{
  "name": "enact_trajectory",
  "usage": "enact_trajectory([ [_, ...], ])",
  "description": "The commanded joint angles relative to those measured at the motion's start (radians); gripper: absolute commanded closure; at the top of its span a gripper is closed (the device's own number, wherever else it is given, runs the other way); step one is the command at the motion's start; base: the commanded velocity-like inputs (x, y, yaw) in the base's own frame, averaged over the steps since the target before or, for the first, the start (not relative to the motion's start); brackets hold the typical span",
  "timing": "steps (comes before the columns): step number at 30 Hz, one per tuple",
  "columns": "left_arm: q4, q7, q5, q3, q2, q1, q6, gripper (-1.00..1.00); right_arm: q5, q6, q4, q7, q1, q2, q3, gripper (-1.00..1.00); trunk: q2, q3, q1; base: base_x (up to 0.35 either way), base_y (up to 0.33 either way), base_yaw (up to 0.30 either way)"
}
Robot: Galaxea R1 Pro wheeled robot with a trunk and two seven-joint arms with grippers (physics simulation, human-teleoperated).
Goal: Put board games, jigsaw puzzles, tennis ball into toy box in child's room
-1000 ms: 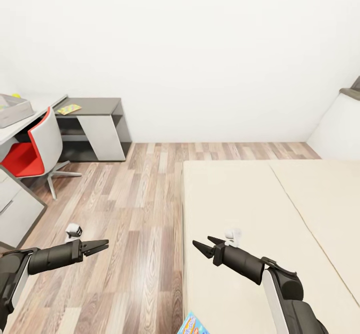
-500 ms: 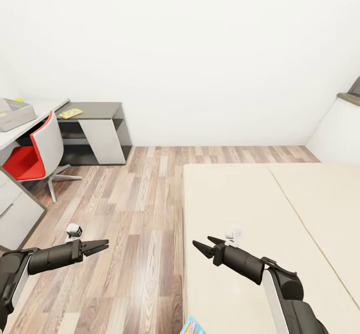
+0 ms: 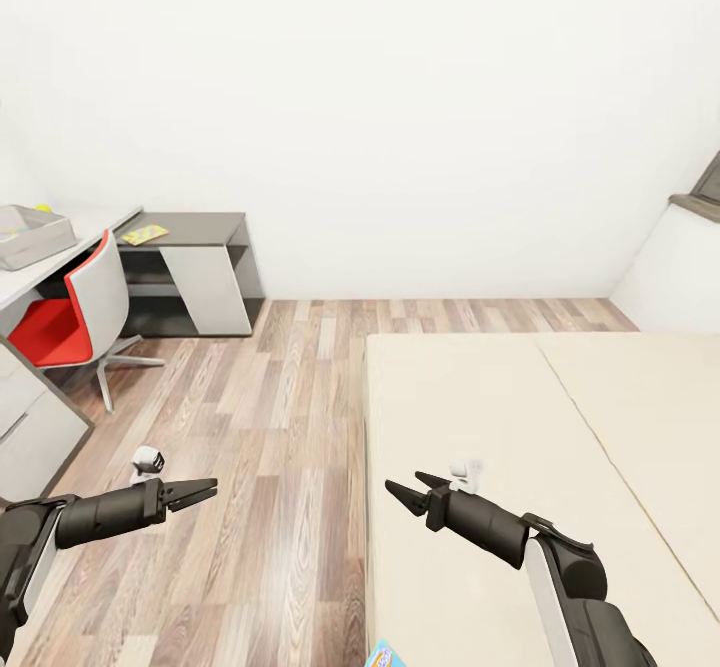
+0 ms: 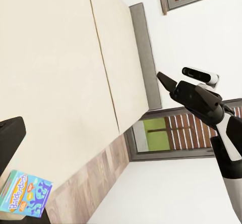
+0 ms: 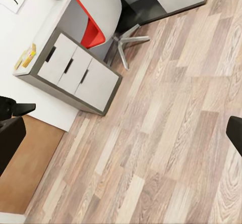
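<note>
Board game point(image 4: 24, 193), light blue box, lies at the near edge of the bed point(image 3: 480, 417), just a corner point(image 3: 380, 656) peeking in below the right gripper point(image 3: 410, 489). Toy box point(image 3: 30, 235) sits far left on the table point(image 3: 60, 257), jigsaw puzzle point(image 3: 145, 234) beside it on the grey desk. Red chair point(image 3: 75, 312) and open wood floor lie between. Left gripper point(image 3: 195, 493) wide open, empty; right gripper wide open, empty.
</note>
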Motion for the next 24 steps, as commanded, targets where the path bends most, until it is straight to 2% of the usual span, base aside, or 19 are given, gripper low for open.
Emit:
enact_trajectory([
  [1, 0.000, -0.004, -0.001, 0.000, 0.000, -0.001, 0.011, -1.00, -0.003, 0.006, 0.000, 0.003, -0.001, 0.001, -0.002, -1.00, -0.002, 0.000, 0.001, 0.000, 0.000, 0.000],
  [24, 0.000, -0.004, -0.001, -0.001, -0.001, -0.001, 0.011, -1.00, -0.003, 0.006, 0.000, 0.003, -0.001, 0.000, -0.002, -1.00, -0.002, 0.038, 0.001, 0.000, 0.000, 0.000],
])
